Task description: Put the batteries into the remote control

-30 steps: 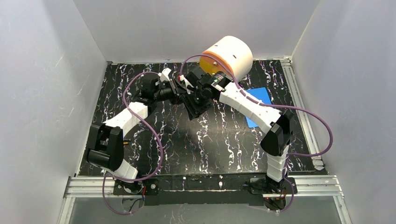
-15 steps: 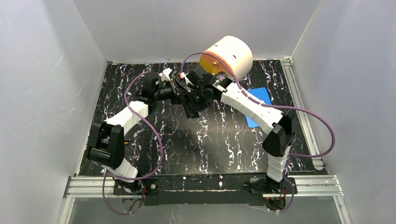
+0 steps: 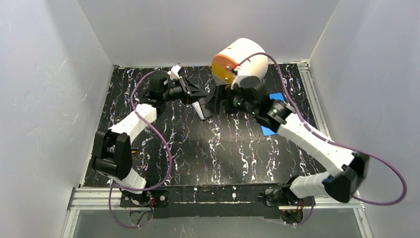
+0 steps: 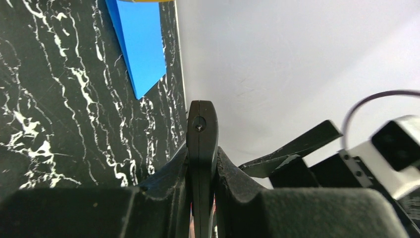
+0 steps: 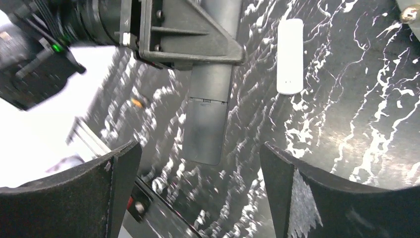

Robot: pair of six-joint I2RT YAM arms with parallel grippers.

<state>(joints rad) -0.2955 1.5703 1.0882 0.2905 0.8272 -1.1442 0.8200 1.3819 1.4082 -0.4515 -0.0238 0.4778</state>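
**Remote presented, no battery in hand yet**

The remote control (image 5: 208, 111) is clamped around its middle by the left hand (image 5: 188, 39). Its grey back and the panel of the battery cover (image 5: 203, 136) are turned toward the right wrist camera. Whether its lower end touches the worktop (image 3: 223, 148) cannot be told. In the left wrist view the remote shows edge-on, pinched tight between the fingers (image 4: 168, 173).

Batteries lie on the worktop at the left, by the left arm. In the right wrist view they show only as a small, blurred orange speck (image 5: 136, 102) on the worktop beyond the remote. A white oblong piece (image 5: 290, 55) lies flat on the worktop just beside the remote.

The right hand (image 5: 198, 151) hovers before the remote's lower end, its jaws spread wide, holding and touching nothing.

The task looks to be at an early step, with the cover apparently on. Next, the right hand would likely have to open that cover or fetch a cell. Either calls for a fine, squarely aligned pinch.
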